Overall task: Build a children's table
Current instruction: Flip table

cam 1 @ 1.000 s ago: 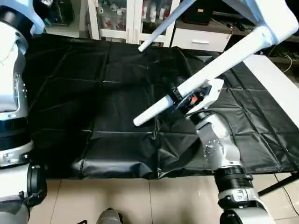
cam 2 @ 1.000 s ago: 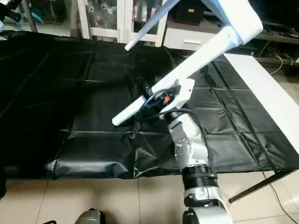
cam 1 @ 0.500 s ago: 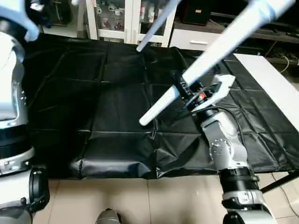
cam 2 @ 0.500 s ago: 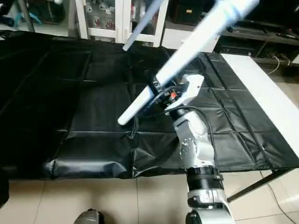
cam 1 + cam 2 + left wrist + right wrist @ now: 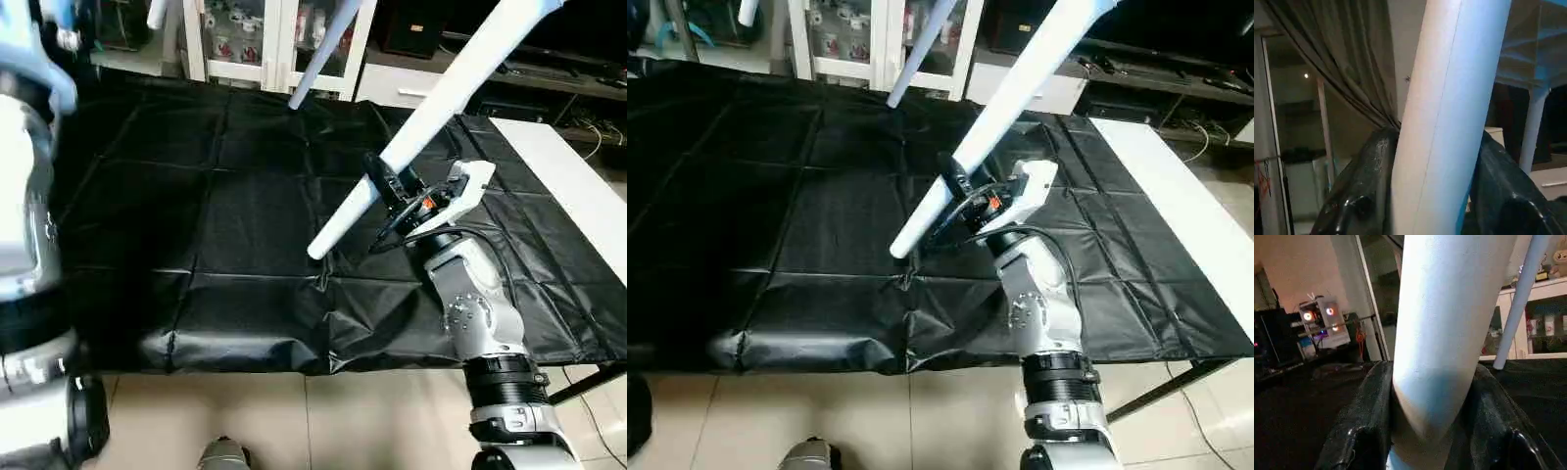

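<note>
A white leg (image 5: 431, 122) of the children's table is clamped between the two black fingers (image 5: 1364, 431) of the right gripper (image 5: 384, 191). The grip sits a little above the leg's free lower end, which hangs just beyond the fingers and over the black cloth (image 5: 225, 215) without touching it. From the gripper the leg slants up and away, out past the top edge of the head views. In the right wrist view the leg is seen pressed against both pads, filling the gap between them.

A second leg (image 5: 1449, 117) is held in the left gripper (image 5: 1432, 205); in the left wrist view its dark fingers (image 5: 1364, 196) are seen tight on either side of the tube. Behind that leg, part of the ribbed tabletop (image 5: 1528, 54) is seen high up, with another leg (image 5: 1533, 122) hanging from one corner.

Beyond the right gripper, a further thin leg (image 5: 325, 54) is seen slanting down from above, its tip hanging over the far edge of the cloth. To the right gripper's outer side a flat white board (image 5: 573, 196) lies on the draped worktable. White cabinets (image 5: 265, 39) stand past the far edge of the cloth, well apart from both grippers. The silver right forearm (image 5: 475, 313) rises from below to the gripper.
</note>
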You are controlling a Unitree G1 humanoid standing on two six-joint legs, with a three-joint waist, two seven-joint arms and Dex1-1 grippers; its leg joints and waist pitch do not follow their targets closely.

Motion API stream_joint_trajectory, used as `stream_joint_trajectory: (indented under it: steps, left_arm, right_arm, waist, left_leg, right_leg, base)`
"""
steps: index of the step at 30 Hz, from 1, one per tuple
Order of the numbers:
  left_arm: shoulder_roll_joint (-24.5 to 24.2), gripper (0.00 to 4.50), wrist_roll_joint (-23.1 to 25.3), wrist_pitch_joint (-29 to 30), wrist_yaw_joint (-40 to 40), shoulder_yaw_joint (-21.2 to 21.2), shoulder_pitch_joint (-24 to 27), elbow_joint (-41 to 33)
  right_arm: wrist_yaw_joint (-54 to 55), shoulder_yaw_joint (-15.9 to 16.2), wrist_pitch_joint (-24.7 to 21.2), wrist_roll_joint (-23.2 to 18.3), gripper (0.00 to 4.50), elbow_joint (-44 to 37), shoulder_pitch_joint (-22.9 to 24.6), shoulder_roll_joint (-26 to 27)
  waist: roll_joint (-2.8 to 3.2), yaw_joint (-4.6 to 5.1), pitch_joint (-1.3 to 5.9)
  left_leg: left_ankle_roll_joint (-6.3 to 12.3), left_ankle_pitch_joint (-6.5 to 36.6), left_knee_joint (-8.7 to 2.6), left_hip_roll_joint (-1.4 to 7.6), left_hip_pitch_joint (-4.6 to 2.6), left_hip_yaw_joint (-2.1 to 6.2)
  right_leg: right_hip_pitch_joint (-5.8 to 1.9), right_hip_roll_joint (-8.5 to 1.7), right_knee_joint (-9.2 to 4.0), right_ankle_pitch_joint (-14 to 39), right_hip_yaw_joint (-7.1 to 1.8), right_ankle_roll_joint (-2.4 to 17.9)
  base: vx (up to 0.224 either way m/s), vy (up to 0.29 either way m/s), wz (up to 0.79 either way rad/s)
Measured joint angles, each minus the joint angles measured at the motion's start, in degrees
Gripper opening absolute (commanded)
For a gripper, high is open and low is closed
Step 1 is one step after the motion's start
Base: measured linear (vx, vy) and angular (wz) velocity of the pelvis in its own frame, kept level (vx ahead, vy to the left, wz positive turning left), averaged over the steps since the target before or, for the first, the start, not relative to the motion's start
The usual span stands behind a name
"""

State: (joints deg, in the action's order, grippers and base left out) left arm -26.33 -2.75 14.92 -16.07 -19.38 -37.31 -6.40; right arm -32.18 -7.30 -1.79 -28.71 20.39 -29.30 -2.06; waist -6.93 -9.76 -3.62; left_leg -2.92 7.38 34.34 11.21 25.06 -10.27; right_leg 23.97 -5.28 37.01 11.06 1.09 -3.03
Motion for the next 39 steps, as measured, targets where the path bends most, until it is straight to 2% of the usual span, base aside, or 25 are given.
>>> stream_joint_trajectory:
  steps: [5,11,16,19,24,29,32,36,37,39]
  left_arm:
    - [0.90,1.92,-0.36,-0.37,0.08,-0.94,3.46,-2.14]
    - [4.96,1.86,-2.11,-4.87,0.52,-2.13,12.66,-3.80]
    - [9.16,1.78,-2.18,-11.31,0.64,-2.12,21.28,-3.23]
    - [9.43,1.74,-2.11,-11.64,0.86,-2.07,22.15,-1.80]
    - [9.29,1.69,-2.05,-12.91,1.81,-2.27,24.37,-1.66]
    - [9.57,1.67,-1.85,-15.54,2.14,-2.26,26.88,-1.43]
    - [9.57,1.66,-1.39,-17.12,2.13,-1.81,27.95,-1.27]
    - [9.34,1.66,-1.00,-18.01,1.85,-0.88,28.66,-1.05]
    - [9.26,2.22,-1.18,-18.03,1.53,-0.69,28.87,-1.04]
    - [9.08,2.36,-1.38,-18.16,1.02,-0.18,29.07,-1.05]
  right_arm:
    - [0.07,0.47,0.00,1.21,1.57,-0.72,0.73,-0.65]
    - [0.30,1.69,0.08,3.65,1.57,-4.87,5.55,-2.82]
    - [0.40,2.77,0.06,5.34,1.54,-8.40,10.28,-3.80]
    - [1.32,3.29,0.07,6.51,1.52,-9.51,10.95,-3.75]
    - [3.25,4.99,0.42,8.44,1.52,-12.54,13.34,-3.23]
    - [5.36,6.32,3.55,12.46,1.52,-12.83,15.01,-3.35]
    - [7.82,6.59,4.50,13.52,1.52,-12.63,15.72,-3.13]
    - [10.04,6.56,5.16,14.22,1.52,-12.31,16.22,-3.06]
    - [10.53,6.55,5.33,14.68,1.52,-12.23,16.33,-3.06]
    - [10.75,6.39,5.96,14.84,1.52,-11.72,16.44,-2.95]
  waist:
    - [-0.32,0.09,0.07]
    - [-0.84,-0.21,0.08]
    - [-1.32,-0.25,0.22]
    - [-1.49,-0.24,0.23]
    - [-1.51,-0.18,0.25]
    - [-1.37,0.07,0.16]
    - [-1.29,0.11,0.11]
    - [-1.02,0.13,0.12]
    - [-0.92,0.18,0.11]
    - [-0.80,0.30,0.05]
  left_leg:
    - [0.00,0.00,0.07,-0.01,-0.01,0.00]
    - [0.01,0.01,0.06,0.02,-0.02,0.04]
    - [0.01,0.01,0.09,0.02,-0.07,0.11]
    - [0.00,0.01,0.08,0.02,-0.09,0.29]
    - [0.00,0.02,0.07,0.03,-0.09,0.51]
    - [0.00,0.02,0.06,0.16,-0.18,0.60]
    - [0.00,0.04,0.03,0.16,-0.57,0.60]
    - [-0.01,0.05,-0.19,0.21,-0.73,0.67]
    - [-0.01,0.05,-0.19,0.20,-0.77,0.66]
    - [-0.01,0.05,-0.19,0.20,-0.84,0.66]
  right_leg:
    - [-0.04,-0.01,-0.01,0.00,-0.03,0.00]
    - [-0.09,-0.01,-0.02,0.01,0.04,-0.03]
    - [-0.25,-0.02,-0.13,0.15,0.07,-0.32]
    - [-0.07,0.01,-0.13,0.15,0.20,-0.37]
    - [-0.28,-0.02,-0.60,0.15,0.53,-0.37]
    - [-0.65,-0.11,-1.21,0.13,0.98,-0.33]
    - [-1.06,-0.13,-1.46,0.14,1.03,-0.33]
    - [-1.19,-0.13,-2.03,0.15,1.25,-0.33]
    - [-1.20,-0.14,-2.06,0.15,1.23,-0.32]
    - [-1.20,-0.15,-2.10,0.17,1.29,-0.28]
  base:
    - [0.000,0.000,0.00]
    - [0.000,0.000,0.00]
    - [0.000,0.000,0.00]
    - [0.000,0.000,0.00]
    - [0.000,0.000,0.00]
    - [0.000,0.000,0.00]
    - [0.000,0.000,0.00]
    - [0.000,0.000,0.00]
    - [0.000,0.000,0.00]
    - [0.000,0.000,0.00]
